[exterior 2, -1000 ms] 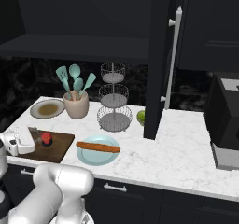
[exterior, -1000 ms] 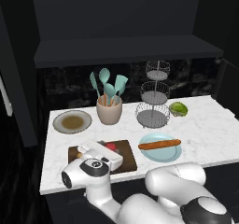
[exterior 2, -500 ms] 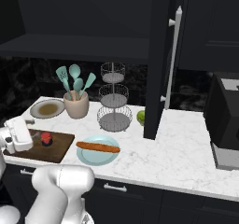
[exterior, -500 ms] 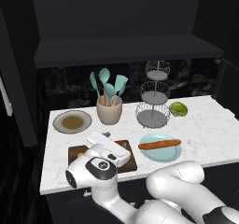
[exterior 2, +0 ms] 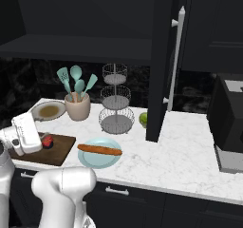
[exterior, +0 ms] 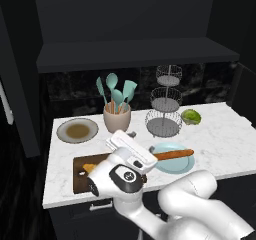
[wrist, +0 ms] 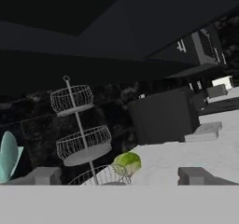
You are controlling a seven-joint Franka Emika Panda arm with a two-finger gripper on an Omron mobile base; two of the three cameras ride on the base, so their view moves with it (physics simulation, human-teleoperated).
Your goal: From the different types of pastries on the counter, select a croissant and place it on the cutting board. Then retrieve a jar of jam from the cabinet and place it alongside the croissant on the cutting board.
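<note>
The dark brown cutting board (exterior 2: pixel 56 152) lies at the counter's (exterior: pixel 222 143) front left. On it stands the jar of jam (exterior 2: pixel 47 140), red-topped and free of the fingers. A golden end of the croissant (exterior: pixel 89 168) peeks out from behind my arm on the board (exterior: pixel 80 180). My gripper (exterior: pixel 129 149) hovers over the board, tilted up toward the wire stand; in the right base view the gripper (exterior 2: pixel 26 133) is just left of the jar. The gripper (wrist: pixel 120 176) is open, with nothing between its fingertips (wrist: pixel 43 176). The black cabinet (exterior: pixel 135 54) hangs above.
A baguette-like stick (exterior 2: pixel 99 149) lies on a light blue plate (exterior 2: pixel 97 159) right of the board. Behind stand a beige cup of teal utensils (exterior: pixel 117 116), a grey plate (exterior: pixel 77 130), a three-tier wire stand (exterior: pixel 165 106) and a green item (exterior: pixel 191 116). An open cabinet door (exterior 2: pixel 161 61) hangs at right.
My hand has lifted off the board and moved up and to the right, tilting toward the back wall. The jar has stayed on the board.
</note>
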